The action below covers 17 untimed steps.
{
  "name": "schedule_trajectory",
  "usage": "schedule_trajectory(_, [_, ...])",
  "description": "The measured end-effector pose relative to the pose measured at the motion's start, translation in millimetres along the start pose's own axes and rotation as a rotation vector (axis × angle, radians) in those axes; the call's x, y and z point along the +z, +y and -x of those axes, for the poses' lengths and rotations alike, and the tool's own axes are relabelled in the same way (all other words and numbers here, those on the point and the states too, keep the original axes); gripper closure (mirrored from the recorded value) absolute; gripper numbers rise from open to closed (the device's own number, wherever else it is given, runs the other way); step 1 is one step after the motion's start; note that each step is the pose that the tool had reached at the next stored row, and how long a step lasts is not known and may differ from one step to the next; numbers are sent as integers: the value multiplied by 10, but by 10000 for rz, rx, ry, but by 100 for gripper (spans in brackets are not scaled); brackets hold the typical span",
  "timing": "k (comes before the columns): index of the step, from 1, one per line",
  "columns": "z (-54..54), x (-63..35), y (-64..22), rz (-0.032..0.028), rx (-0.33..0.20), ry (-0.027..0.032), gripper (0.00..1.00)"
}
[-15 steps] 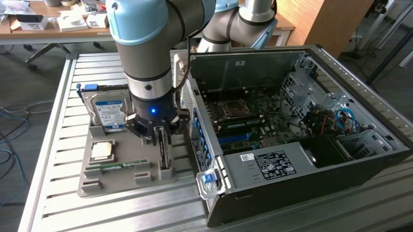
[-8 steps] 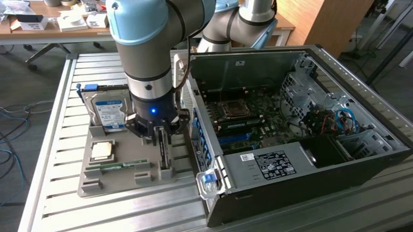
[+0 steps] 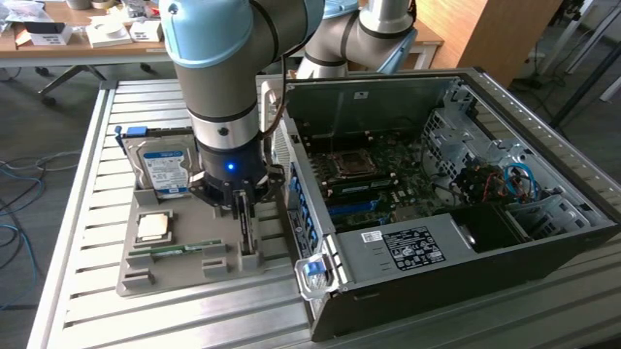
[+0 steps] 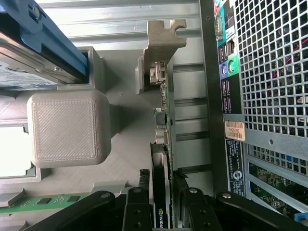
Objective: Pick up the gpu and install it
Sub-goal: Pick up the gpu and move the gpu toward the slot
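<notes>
The gpu [image 3: 246, 234] stands on its long edge in a slot of the grey tray [image 3: 145, 280], close to the open computer case [image 3: 543, 240]. My gripper [image 3: 243, 207] has come straight down over it. In the wrist view the thin card [image 4: 162, 144] runs away from me to its metal bracket [image 4: 161, 38]. My gripper [image 4: 161, 197] straddles the card's near end, one black finger [image 4: 139, 199] on each face, with only slim gaps showing. The card rests in the tray.
The tray also holds a blue-labelled hard drive [image 3: 163, 169], a processor [image 3: 155, 227] and a green memory stick [image 3: 179, 249]. The case's motherboard [image 3: 364, 178] lies exposed. Its rear panel [image 4: 269, 72] is right beside the card. All sits on a slatted metal table [image 3: 87, 145].
</notes>
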<state>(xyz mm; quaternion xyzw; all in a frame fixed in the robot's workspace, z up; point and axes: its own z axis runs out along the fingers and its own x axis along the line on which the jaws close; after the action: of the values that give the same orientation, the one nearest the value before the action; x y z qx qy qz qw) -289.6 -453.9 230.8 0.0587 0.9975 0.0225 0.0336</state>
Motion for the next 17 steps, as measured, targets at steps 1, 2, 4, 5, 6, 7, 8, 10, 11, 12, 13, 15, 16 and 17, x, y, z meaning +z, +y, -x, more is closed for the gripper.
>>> schedule_trajectory(1, [0, 0, 0, 0, 0, 0, 67])
schedule_trajectory(2, [0, 0, 0, 0, 0, 0, 67])
schedule_trajectory(4, [0, 0, 0, 0, 1, 0, 67])
schedule_trajectory(5, [0, 0, 0, 0, 0, 0, 68])
schedule_trajectory(6, [0, 0, 0, -1, 0, 1, 68])
schedule_trajectory(7, [0, 0, 0, 0, 0, 1, 68])
schedule_trajectory(8, [0, 0, 0, 0, 1, 0, 74])
schedule_trajectory(10, [0, 0, 0, 0, 0, 0, 74])
schedule_trajectory(11, [0, 0, 0, 0, 0, 0, 74])
schedule_trajectory(12, [0, 0, 0, 0, 0, 0, 74])
schedule_trajectory(13, [0, 0, 0, 0, 0, 0, 74])
schedule_trajectory(15, [0, 0, 0, 0, 0, 0, 74])
schedule_trajectory(16, [0, 0, 0, 0, 0, 0, 74])
schedule_trajectory(17, [0, 0, 0, 1, -22, 1, 74])
